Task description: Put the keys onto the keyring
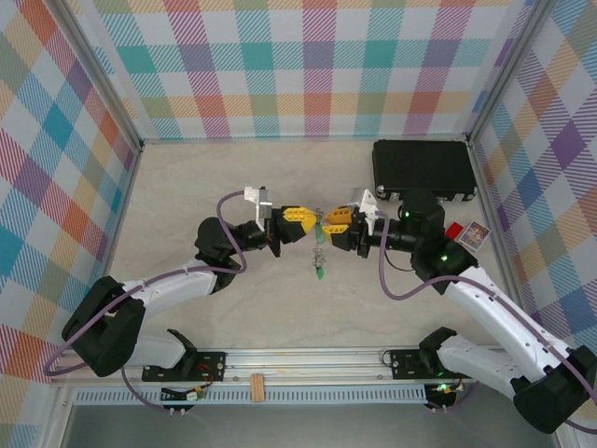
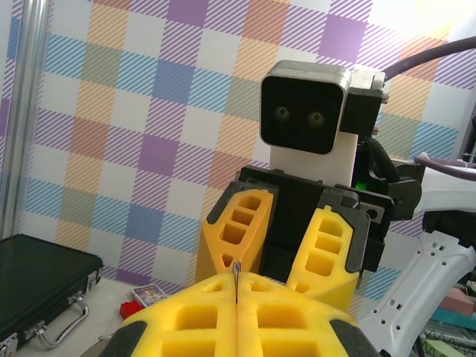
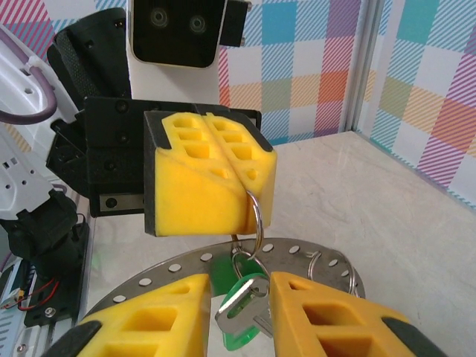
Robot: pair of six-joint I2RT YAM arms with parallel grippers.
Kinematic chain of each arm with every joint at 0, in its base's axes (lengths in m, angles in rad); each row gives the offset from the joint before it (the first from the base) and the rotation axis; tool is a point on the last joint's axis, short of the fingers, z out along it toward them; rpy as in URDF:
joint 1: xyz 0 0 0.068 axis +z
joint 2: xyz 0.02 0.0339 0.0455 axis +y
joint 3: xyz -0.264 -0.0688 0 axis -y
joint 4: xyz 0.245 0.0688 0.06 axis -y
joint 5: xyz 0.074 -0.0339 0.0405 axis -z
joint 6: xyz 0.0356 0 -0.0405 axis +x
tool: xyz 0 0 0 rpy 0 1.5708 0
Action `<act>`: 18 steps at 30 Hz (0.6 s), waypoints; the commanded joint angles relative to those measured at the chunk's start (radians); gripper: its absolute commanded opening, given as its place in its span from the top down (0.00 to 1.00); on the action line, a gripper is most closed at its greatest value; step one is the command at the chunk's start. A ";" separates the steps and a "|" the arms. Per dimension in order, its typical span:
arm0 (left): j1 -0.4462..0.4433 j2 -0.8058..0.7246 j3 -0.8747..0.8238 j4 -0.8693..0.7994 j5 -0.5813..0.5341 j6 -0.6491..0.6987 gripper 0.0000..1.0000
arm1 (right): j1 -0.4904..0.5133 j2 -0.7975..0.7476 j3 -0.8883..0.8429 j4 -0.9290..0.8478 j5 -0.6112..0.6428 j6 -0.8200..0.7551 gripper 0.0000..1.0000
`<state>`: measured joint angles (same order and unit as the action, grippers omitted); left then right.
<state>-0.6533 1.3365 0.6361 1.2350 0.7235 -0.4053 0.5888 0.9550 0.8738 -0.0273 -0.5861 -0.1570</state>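
Grey holed keyring (image 3: 149,279), green-tagged keys (image 3: 242,294), seemingly hanging

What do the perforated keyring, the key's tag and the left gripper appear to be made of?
The keyring looks like grey metal: flat, dully shiny, punched with holes. The key's tag seems glossy green plastic, from its highlights. The left gripper, pinching a small wire ring, looks like matte yellow plastic with moulded pockets.

My left arm (image 1: 177,280) and right arm (image 1: 490,299) stretch forward and bend inward, so the hands meet tip to tip. My left hand (image 1: 312,224) has its fingers pressed flat together, pinching a small wire ring (image 3: 256,212). My right hand (image 3: 239,297) holds its fingers a narrow gap apart; whether they grip, I can't tell.
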 commanded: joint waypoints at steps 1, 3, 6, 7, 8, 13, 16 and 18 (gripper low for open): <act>-0.006 -0.017 -0.006 0.083 0.019 -0.015 1.00 | 0.003 0.010 0.035 0.010 -0.028 0.001 0.73; -0.006 -0.017 -0.004 0.083 0.023 -0.018 1.00 | 0.003 0.015 0.037 0.006 -0.040 -0.007 0.73; -0.004 -0.019 -0.003 0.083 0.028 -0.022 1.00 | 0.004 0.020 0.040 0.004 -0.057 -0.013 0.72; -0.006 -0.018 -0.002 0.083 0.029 -0.022 1.00 | 0.004 0.024 0.041 0.000 -0.061 -0.017 0.71; -0.006 -0.019 -0.001 0.083 0.031 -0.022 1.00 | 0.003 0.026 0.043 -0.004 -0.064 -0.019 0.70; -0.006 -0.019 0.003 0.082 0.037 -0.026 1.00 | 0.003 0.037 0.054 -0.006 -0.056 -0.024 0.67; -0.006 -0.017 0.007 0.080 0.040 -0.027 1.00 | 0.004 0.037 0.053 -0.005 -0.046 -0.029 0.70; -0.006 -0.018 0.008 0.081 0.042 -0.028 1.00 | 0.003 0.036 0.053 -0.006 -0.052 -0.029 0.75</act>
<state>-0.6533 1.3365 0.6361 1.2350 0.7471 -0.4248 0.5888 0.9924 0.8925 -0.0387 -0.6212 -0.1722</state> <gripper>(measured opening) 0.045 0.264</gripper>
